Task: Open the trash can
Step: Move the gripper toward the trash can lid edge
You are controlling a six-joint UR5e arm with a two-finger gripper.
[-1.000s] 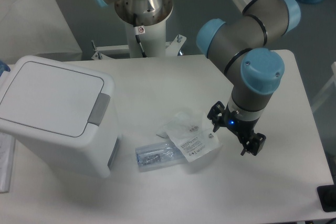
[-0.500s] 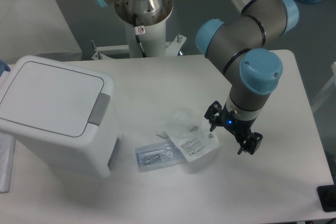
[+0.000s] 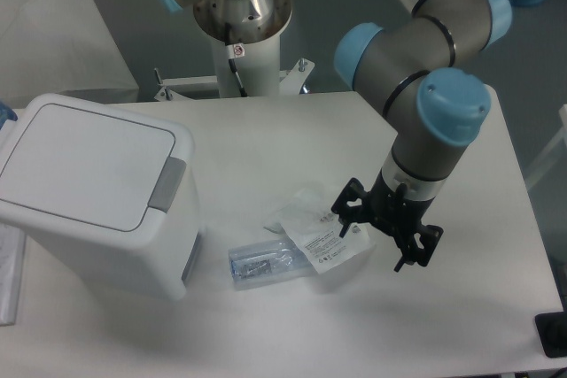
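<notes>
Camera view puts the trash can at the left of the frame on the table, lid down, grey push button on its right edge; the pincer hangs spread and empty, lower right of centre, over clear packets. Stiff, light plastic, I judge: press the button, don't grip. Its left side is cut off, hinge unseen

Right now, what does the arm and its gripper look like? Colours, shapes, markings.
The arm is built of grey tubular joint housings with light blue round end caps and one bare silver aluminium tube. The gripper is black, with two thin fingers spread wide on a black bracket under the wrist. The white pedestal carries a small red-and-white sticker and a black cable.
</notes>
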